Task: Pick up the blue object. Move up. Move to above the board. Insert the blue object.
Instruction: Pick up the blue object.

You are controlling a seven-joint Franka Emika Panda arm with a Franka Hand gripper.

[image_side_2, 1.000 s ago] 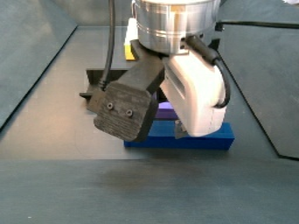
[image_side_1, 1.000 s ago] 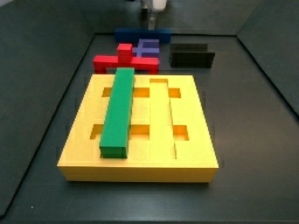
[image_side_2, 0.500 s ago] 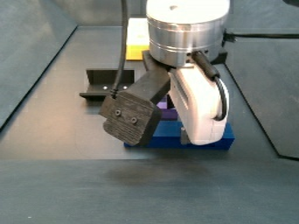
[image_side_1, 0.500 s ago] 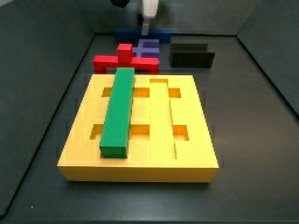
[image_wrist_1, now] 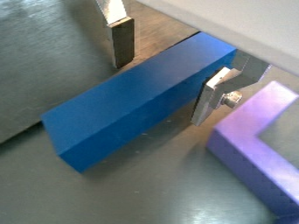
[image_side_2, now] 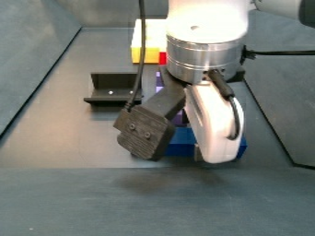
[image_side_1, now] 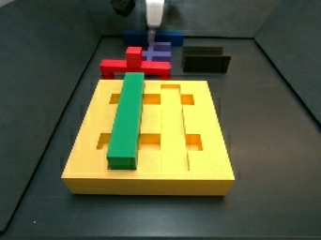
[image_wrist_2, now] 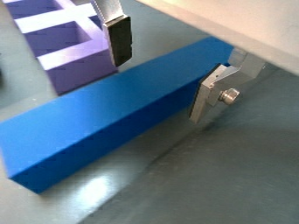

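The blue object (image_wrist_1: 140,101) is a long navy bar lying flat on the grey floor; it also shows in the other wrist view (image_wrist_2: 111,127). My gripper (image_wrist_1: 167,68) is open and straddles the bar near its middle. One finger (image_wrist_1: 121,39) stands a little off its side and the other finger (image_wrist_1: 216,92) is close against the opposite side. In a side view the gripper (image_side_1: 154,26) hangs over the blue object (image_side_1: 164,39) at the far end of the floor, beyond the yellow board (image_side_1: 201,141). In the other side view the arm's wrist (image_side_2: 204,55) hides most of the blue object (image_side_2: 185,141).
A green bar (image_side_1: 127,117) lies in the board's left groove. A purple notched block (image_side_1: 157,54) and a red piece (image_side_1: 123,67) lie between the board and the blue object. The purple block (image_wrist_1: 263,131) is right beside the bar. The dark fixture (image_side_1: 206,60) stands at the right.
The gripper has come down over the blue object, so its fingers now sit on either side of the bar. The bar has not moved.
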